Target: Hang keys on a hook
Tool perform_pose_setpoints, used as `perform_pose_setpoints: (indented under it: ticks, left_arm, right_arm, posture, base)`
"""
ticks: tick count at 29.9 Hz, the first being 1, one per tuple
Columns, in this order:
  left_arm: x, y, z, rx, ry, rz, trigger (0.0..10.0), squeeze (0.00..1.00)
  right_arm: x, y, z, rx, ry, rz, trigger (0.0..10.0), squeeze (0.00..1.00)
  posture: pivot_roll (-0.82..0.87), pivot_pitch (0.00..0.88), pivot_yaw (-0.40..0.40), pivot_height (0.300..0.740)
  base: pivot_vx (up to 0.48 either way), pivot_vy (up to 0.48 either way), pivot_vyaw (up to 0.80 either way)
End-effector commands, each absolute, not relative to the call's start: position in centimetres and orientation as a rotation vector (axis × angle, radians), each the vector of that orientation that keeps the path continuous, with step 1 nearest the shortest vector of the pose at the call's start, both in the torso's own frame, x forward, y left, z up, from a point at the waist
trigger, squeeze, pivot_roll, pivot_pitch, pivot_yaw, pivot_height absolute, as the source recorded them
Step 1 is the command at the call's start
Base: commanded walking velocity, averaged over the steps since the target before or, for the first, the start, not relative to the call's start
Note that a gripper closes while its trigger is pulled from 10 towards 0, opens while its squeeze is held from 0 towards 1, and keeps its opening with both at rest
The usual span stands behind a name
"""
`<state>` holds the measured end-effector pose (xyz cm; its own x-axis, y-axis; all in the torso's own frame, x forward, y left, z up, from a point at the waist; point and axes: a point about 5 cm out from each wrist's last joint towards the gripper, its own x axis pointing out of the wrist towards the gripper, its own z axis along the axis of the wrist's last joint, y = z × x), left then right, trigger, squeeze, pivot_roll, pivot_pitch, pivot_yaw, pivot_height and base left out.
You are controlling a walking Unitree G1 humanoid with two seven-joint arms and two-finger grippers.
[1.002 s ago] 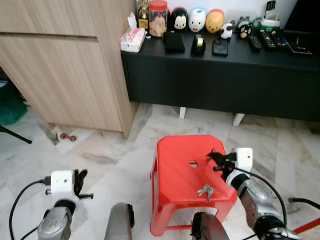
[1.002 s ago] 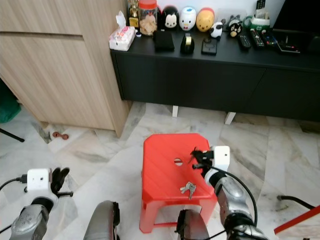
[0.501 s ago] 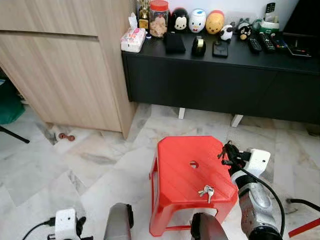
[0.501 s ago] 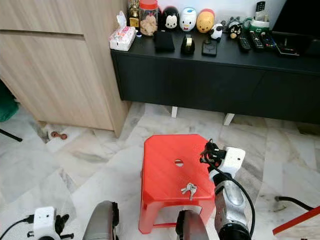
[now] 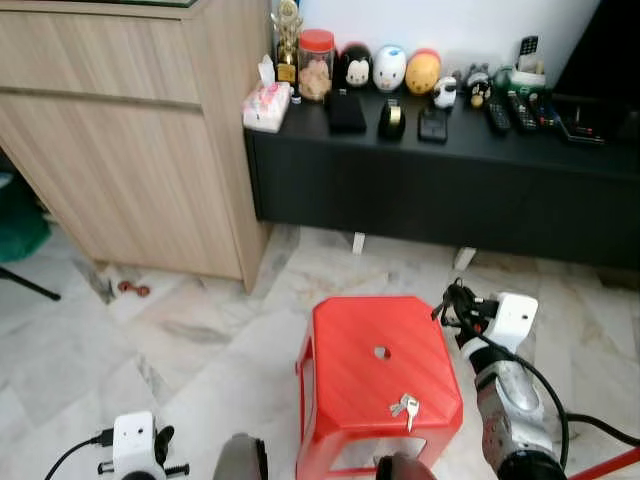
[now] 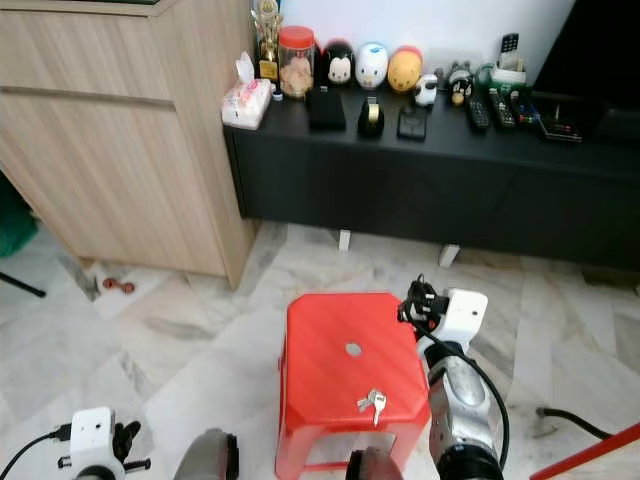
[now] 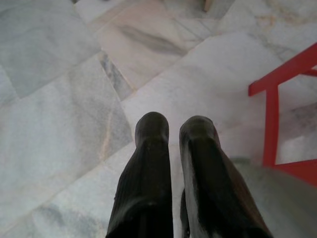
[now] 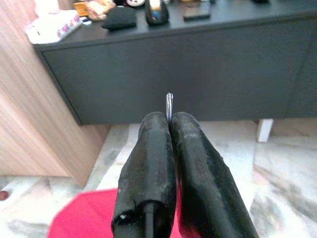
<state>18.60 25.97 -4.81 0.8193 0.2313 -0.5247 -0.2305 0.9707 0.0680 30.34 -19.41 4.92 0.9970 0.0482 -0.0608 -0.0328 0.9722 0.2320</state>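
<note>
A small bunch of silver keys [image 5: 404,406] lies near the front edge of the red plastic stool [image 5: 350,370]. My right gripper [image 5: 455,302] hovers at the stool's far right corner, apart from the keys. In the right wrist view its fingers [image 8: 148,163] are pressed together, and a thin metal piece [image 8: 169,103] sticks out between the tips. My left gripper [image 5: 163,445] hangs low at the left over the marble floor, its fingers [image 7: 151,148] close together with nothing held.
A black low cabinet [image 5: 450,170] stands behind the stool, carrying toy figures, a jar, a tissue box and remotes. A tall wooden cabinet [image 5: 120,150] stands to the left. A small red object [image 5: 132,289] lies on the floor by it.
The camera has shifted, showing more of the cabinets. My left arm dropped low. My right gripper moved from above the stool top to its right corner.
</note>
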Motion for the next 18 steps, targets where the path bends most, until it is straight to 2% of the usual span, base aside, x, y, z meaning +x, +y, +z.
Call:
perform_pose_setpoints:
  ticks: [1,9,18]
  left_arm:
    - [17.8,25.8,-5.4,0.0,0.592,0.249,10.0,0.0]
    - [17.0,25.2,-6.3,-0.017,0.646,0.251,10.0,0.0]
    - [14.5,24.4,-8.1,-0.03,0.792,0.264,10.0,0.0]
  right_arm:
    - [29.9,-19.7,4.3,0.22,0.093,0.031,10.0,0.0]
    - [28.0,-19.6,1.0,0.186,0.277,0.076,10.0,0.0]
    - [25.0,-21.6,-2.5,0.162,0.467,-0.058,10.0,0.0]
  posture:
    - [0.18,0.001,-0.08,0.728]
    - [0.19,0.0,-0.088,0.74]
    - [0.2,0.0,-0.085,0.74]
  base:
    - [0.0,0.0,0.0]
    - [0.0,0.0,0.0]
    - [0.0,0.0,0.0]
